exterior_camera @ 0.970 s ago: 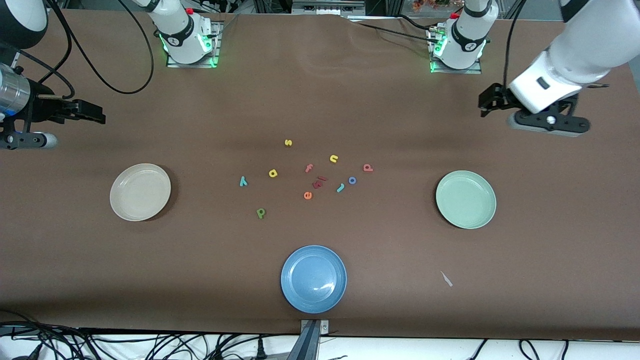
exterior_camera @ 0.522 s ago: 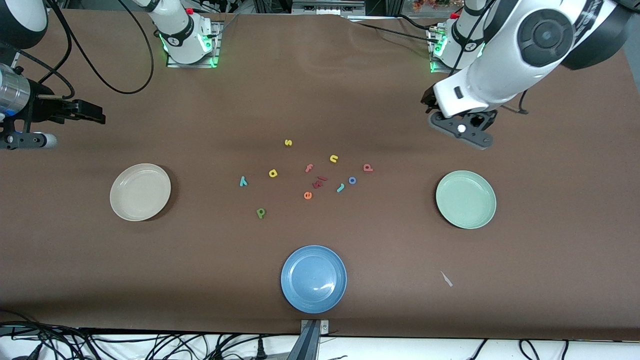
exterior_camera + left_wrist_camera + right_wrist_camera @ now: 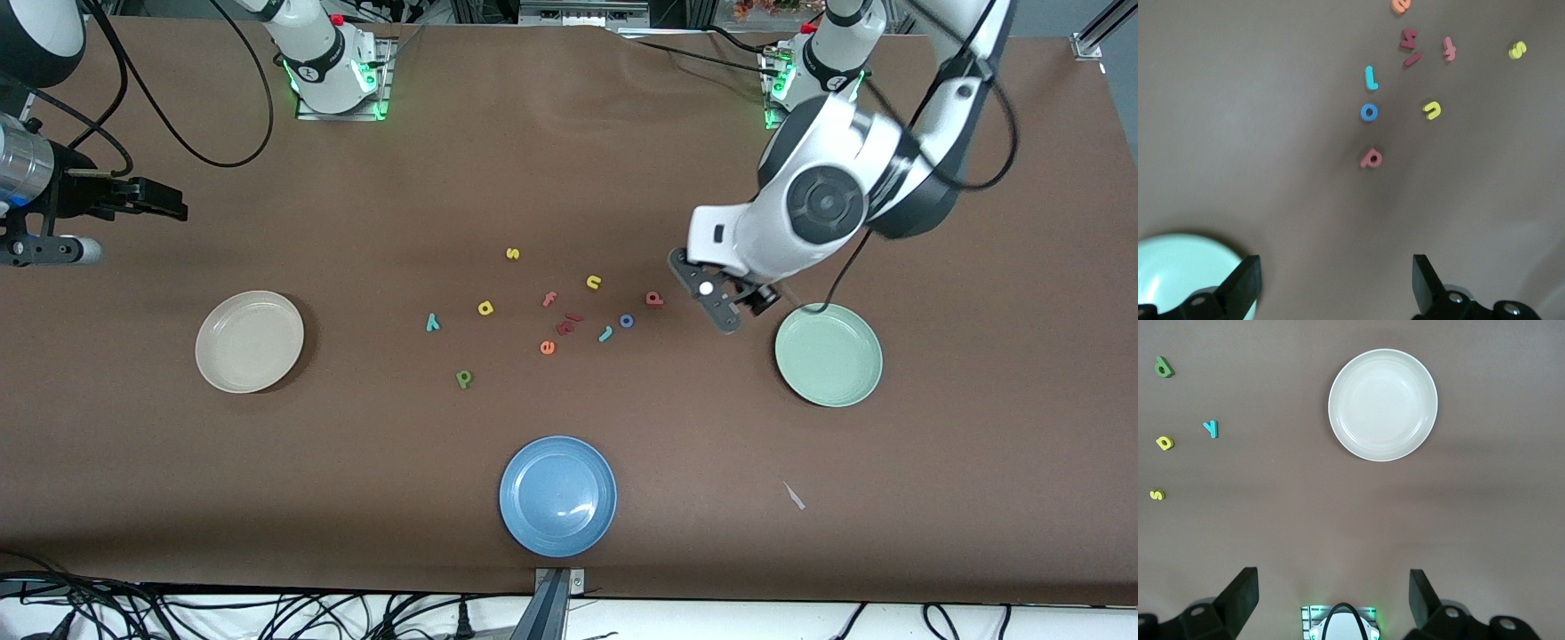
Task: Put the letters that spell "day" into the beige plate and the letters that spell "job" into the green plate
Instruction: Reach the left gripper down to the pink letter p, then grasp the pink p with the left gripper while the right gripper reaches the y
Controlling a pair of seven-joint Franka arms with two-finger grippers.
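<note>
The green d (image 3: 463, 379), yellow a (image 3: 484, 308) and teal y (image 3: 432, 322) lie mid-table on the side toward the beige plate (image 3: 249, 341). The teal j (image 3: 605, 333), blue o (image 3: 626, 321) and salmon b (image 3: 654, 299) lie toward the green plate (image 3: 828, 355). My left gripper (image 3: 749, 304) hangs open and empty between the b (image 3: 1371, 159) and the green plate (image 3: 1178, 267). My right gripper (image 3: 176, 206) waits open over the table's end, farther from the camera than the beige plate (image 3: 1383, 405). Both plates hold nothing.
A blue plate (image 3: 557, 496) sits near the front edge. Among the task letters lie a yellow m (image 3: 512, 253), a yellow n (image 3: 594, 283), a salmon f (image 3: 549, 299), an orange e (image 3: 547, 348) and dark red pieces (image 3: 567, 324). A small white scrap (image 3: 794, 496) lies near the green plate.
My left arm has swung in from the table's end toward the middle and come down between the b and the green plate. The right arm and all letters have stayed put.
</note>
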